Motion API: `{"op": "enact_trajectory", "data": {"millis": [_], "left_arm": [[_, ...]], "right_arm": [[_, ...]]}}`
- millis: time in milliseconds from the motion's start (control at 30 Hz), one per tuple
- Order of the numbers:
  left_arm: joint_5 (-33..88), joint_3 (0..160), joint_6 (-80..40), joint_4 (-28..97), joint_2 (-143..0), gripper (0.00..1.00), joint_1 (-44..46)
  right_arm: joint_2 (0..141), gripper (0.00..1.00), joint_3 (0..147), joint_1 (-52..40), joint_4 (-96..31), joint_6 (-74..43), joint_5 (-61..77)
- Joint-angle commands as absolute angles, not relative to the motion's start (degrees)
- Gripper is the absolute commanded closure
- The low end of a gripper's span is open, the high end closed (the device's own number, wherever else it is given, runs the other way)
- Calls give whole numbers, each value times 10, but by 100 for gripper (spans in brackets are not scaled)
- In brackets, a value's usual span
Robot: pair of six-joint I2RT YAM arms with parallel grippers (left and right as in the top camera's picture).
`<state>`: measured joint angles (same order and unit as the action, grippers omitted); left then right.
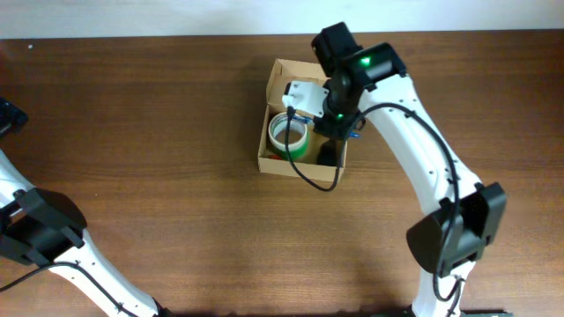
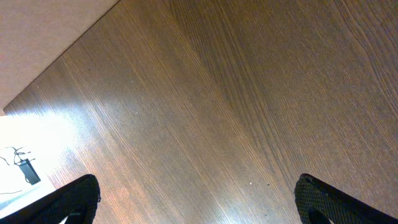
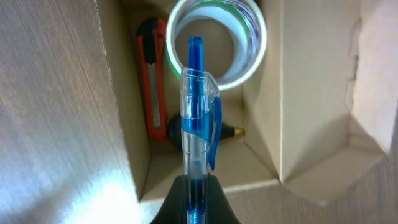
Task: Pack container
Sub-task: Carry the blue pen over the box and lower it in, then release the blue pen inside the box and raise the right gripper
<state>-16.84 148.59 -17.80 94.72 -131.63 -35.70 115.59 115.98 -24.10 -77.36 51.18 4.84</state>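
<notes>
Right gripper (image 3: 196,198), wrist view: you see its jaws pressed together around the middle of a blue pen (image 3: 198,112), which stands out from the fingers away from the camera, its clip toward the right of the frame. Beyond the pen lies the container (image 3: 124,106), an open tan cardboard box, with the pen held over its interior. Inside it you can make out three things:

- a tape roll (image 3: 252,59) with a green edge at the far end
- an orange utility knife (image 3: 151,74) along the left wall
- a dark item with a yellowish tip (image 3: 231,132) beside the pen's barrel; what it is cannot be told

Overhead view: the container sits on the brown wooden table (image 1: 159,176) toward the far edge, right of centre. Its flap lid is open, and the right arm (image 1: 423,141) reaches over it from the near side.

Left gripper (image 2: 199,205), wrist view: your fingers (image 2: 74,200) stand spread wide with nothing between them, over bare wood, well apart from the container.
</notes>
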Motion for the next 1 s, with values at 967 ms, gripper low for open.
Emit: {"op": "enact_trajectory", "data": {"millis": [967], "left_arm": [[-167,1483,-186,948,-1303,0,-359]], "right_arm": [[1311,96,1166,-315,-763,553,70]]}}
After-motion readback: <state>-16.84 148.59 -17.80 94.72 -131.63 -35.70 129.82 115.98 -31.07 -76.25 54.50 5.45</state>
